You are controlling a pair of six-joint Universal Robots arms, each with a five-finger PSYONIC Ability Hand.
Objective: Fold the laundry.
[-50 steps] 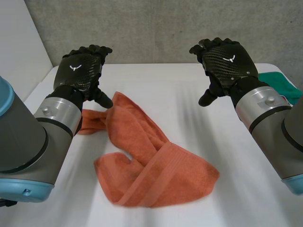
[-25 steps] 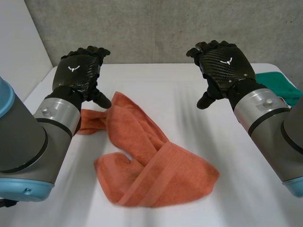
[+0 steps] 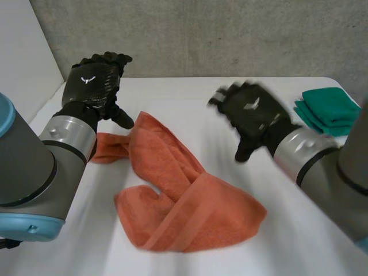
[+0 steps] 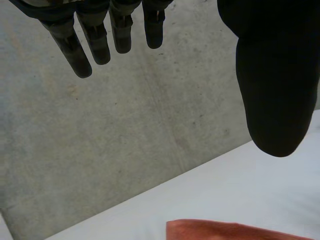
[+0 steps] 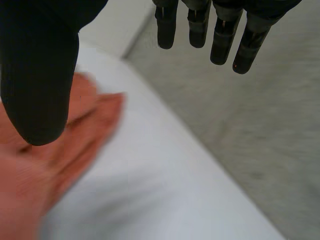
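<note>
Orange towel left crumpled mid-worktop. Left hand held over towel's far end, fingers spread, nothing gripped. Right hand held beside towel, fingers apart, empty. Green cloth folded at far right corner.

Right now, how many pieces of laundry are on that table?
2. An orange towel lies crumpled in the middle of the table. A folded green cloth sits near the far right corner; it may hide further layers.
</note>
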